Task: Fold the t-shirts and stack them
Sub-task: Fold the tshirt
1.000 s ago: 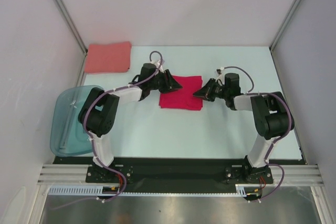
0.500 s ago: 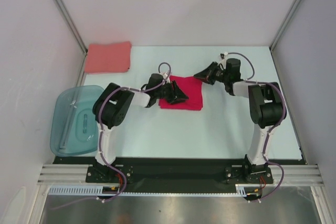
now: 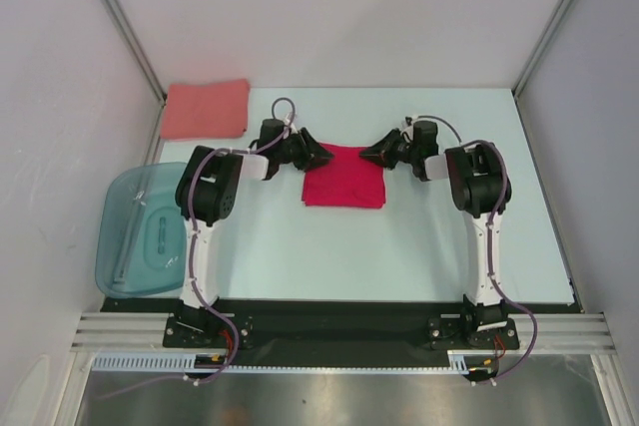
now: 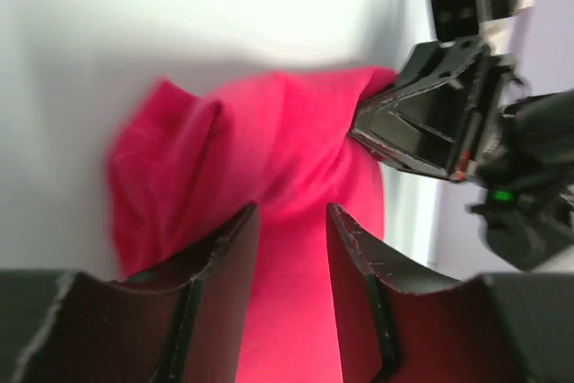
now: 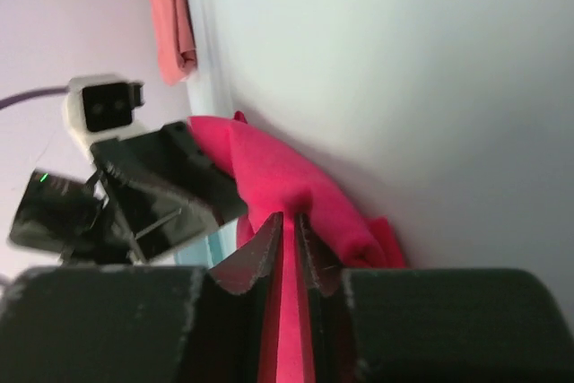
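Observation:
The crimson-red t-shirt (image 3: 344, 182) lies folded into a square at the table's middle. My left gripper (image 3: 321, 155) is at its far left corner. In the left wrist view (image 4: 291, 210) its jaws stand apart over the red cloth (image 4: 269, 132), which is bunched ahead of them. My right gripper (image 3: 366, 155) is at the far right corner. In the right wrist view (image 5: 289, 219) it is almost shut on a raised fold of the red shirt (image 5: 278, 168). The salmon-pink t-shirt (image 3: 206, 109) lies folded at the far left corner of the table.
A translucent teal tub (image 3: 140, 226) sits at the table's left edge beside the left arm. Grey walls with metal posts close in the far side and both flanks. The pink shirt also shows in the right wrist view (image 5: 170, 15).
The left gripper pulled back from over the shirt's left side to its far left corner. The right gripper shifted down-left onto the far right corner and began to open.

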Action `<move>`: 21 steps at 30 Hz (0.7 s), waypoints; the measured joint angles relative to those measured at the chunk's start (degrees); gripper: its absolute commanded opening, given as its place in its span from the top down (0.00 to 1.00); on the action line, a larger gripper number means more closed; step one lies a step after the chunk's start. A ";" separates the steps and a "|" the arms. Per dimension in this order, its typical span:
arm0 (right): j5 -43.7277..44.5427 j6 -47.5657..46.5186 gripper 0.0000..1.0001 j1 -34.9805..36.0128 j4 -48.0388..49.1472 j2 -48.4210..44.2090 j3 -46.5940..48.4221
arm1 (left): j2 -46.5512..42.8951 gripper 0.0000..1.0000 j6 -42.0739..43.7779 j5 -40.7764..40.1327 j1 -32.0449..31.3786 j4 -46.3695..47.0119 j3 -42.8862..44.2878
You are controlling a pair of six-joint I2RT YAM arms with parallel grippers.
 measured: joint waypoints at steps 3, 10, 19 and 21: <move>-1.46 0.79 0.74 -1.01 -0.07 1.70 2.93 | 3.50 0.55 -1.81 3.89 2.71 0.11 4.26; -0.26 -4.48 0.56 -6.67 -6.40 1.11 5.99 | 3.63 0.53 -0.81 3.23 5.31 -3.45 7.08; 10.93 -24.06 0.39 -5.77 -32.26 -18.43 5.53 | -22.77 0.44 2.80 -5.33 6.03 -13.14 -8.68; 17.22 -29.70 0.29 -1.53 -37.46 -26.03 4.24 | -30.73 0.43 3.41 -7.21 5.42 -14.80 -12.04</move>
